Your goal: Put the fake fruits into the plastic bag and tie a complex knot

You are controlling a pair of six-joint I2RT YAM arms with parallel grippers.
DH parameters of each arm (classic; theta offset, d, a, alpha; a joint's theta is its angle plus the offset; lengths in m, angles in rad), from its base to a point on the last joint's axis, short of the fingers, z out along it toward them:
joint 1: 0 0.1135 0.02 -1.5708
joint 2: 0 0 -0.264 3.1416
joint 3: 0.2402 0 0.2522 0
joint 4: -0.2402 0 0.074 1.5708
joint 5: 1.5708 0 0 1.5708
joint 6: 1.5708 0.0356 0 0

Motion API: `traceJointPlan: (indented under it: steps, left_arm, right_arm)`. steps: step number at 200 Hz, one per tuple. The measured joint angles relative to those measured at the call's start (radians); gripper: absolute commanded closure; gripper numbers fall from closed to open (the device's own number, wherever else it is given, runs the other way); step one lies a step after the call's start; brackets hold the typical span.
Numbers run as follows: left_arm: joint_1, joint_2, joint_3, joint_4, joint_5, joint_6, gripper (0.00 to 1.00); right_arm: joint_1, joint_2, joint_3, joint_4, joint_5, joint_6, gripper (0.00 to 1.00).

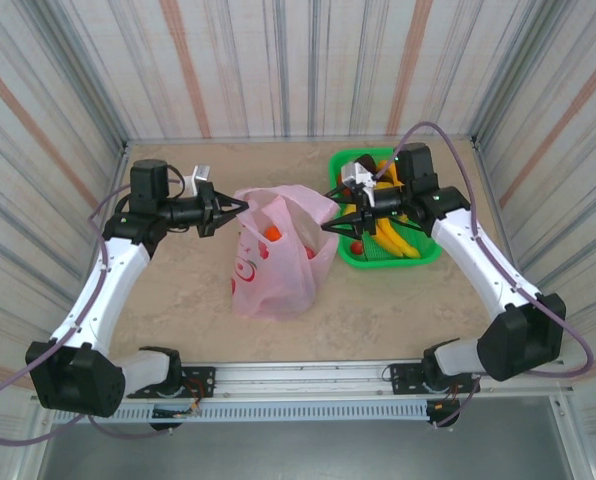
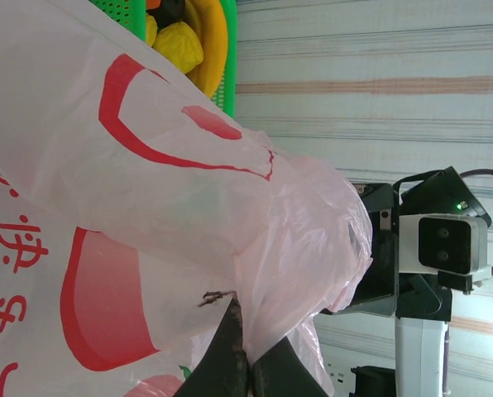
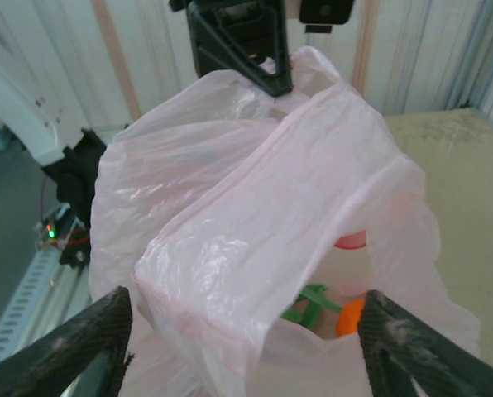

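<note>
Walls point(image 1: 278, 60): grey-striped panels with orange-brown bands, three sides. Bench point(image 1: 178, 290) top is beige, marbled, with a metal rail point(image 1: 308, 375) along the near edge. Light even.

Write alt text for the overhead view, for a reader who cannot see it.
A pink bag stands on the table, fruit inside. The left gripper pinches its left rim; the right gripper, jaws open, sits at its right rim, near a green tray of bananas.

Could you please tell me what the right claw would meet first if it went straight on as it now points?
The plastic bag: its pink rim lies just ahead, between the open fingers of the right claw. Beyond it, the left claw pinches the bag. Depth is unclear.
</note>
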Motion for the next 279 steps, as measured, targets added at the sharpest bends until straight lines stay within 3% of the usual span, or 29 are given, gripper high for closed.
traceJointPlan:
  steps: [32,79,137,214,261,279]
  left_arm:
    - [0.000,0.000,0.000,0.000,0.000,0.000,1.00]
    - [0.003,0.000,0.004,0.000,0.000,0.002,0.86]
    - [0.049,0.000,0.066,-0.021,0.000,0.040,0.66]
    - [0.141,-0.024,0.193,-0.143,0.013,0.148,0.63]
    - [0.137,-0.101,0.290,-0.272,-0.013,0.262,0.62]
    - [0.093,-0.130,0.338,-0.328,-0.057,0.314,0.58]
  right_arm:
    - [0.016,0.015,0.022,-0.012,-0.003,-0.017,0.66]
    - [0.016,0.015,0.058,-0.029,-0.022,0.020,1.00]
    - [0.013,0.011,0.084,0.100,-0.049,0.223,1.00]
    - [0.003,0.074,0.291,0.196,0.057,0.463,1.00]
    - [-0.023,0.114,0.307,0.194,0.154,0.509,1.00]
    - [-0.039,0.135,0.332,0.187,0.178,0.517,1.00]
